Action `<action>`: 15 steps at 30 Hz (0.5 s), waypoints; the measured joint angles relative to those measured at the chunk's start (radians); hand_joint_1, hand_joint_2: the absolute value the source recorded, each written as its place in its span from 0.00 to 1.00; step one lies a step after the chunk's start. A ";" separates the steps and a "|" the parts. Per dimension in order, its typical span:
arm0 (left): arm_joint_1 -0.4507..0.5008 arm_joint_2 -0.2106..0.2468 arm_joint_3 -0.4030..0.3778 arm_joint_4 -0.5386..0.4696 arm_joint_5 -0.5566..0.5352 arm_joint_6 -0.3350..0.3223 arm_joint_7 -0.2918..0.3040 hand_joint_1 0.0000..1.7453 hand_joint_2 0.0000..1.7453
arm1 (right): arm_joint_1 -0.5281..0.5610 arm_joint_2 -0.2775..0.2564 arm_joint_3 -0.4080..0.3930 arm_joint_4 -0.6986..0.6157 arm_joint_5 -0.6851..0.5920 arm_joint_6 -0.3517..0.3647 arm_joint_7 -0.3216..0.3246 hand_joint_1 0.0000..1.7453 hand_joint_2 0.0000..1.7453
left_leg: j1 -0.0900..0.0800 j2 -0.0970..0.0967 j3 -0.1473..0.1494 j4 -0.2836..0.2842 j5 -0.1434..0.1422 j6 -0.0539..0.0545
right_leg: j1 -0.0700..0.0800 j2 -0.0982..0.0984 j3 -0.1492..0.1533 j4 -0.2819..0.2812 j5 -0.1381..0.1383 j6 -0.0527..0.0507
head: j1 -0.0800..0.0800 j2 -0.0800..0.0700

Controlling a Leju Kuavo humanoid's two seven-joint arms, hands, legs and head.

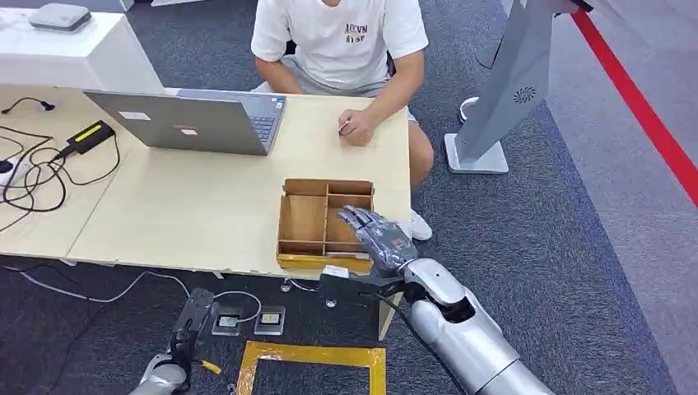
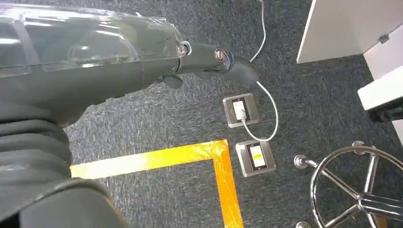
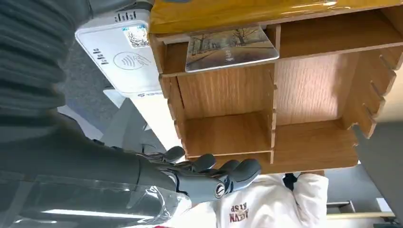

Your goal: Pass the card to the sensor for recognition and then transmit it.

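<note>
- right hand is hovering over the right side of the wooden organizer box, fingers stretched out flat and a bit apart, nothing in it
- same hand in the right wrist view: fingers pointing out past the box's far edge, no contact with the wood that I can see
- the card (photo of a tree-lined road printed on it) is leaning in one of the box's narrow slots, the one at the near edge of the box, closest to the robot
- white card reader / sensor sits right beside the box, just off the corner next to the card's slot; in the head view it's a small white thing at the box's near edge
- box itself sits at the near right corner of the light wooden table
- left hand hangs low beside the table, well away from the box, down over the dark carpet
- left wrist view shows that hand with fingers mostly straight, holding nothing
- under it: yellow floor tape and two floor sockets
- further out from the box: a laptop on the table, and a person in a white tee sitting at the far side, one hand resting on the tabletop
</note>
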 joint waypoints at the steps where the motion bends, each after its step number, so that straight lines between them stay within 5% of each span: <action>1: 0.000 0.000 0.000 0.000 -0.001 0.000 0.000 0.00 0.00 | 0.001 0.000 0.000 0.001 -0.001 0.000 -0.002 0.00 1.00 | 0.000 0.000 0.000 0.000 0.000 0.000 | 0.000 0.000 0.000 0.000 0.000 0.000 | 0.000 0.000; 15: 0.000 0.000 0.000 0.000 -0.004 0.000 0.000 0.00 0.00 | 0.005 0.000 0.000 0.018 -0.003 -0.003 -0.008 0.00 1.00 | 0.000 0.000 0.000 0.000 0.000 0.000 | 0.000 0.000 0.000 0.000 0.000 0.000 | 0.000 0.000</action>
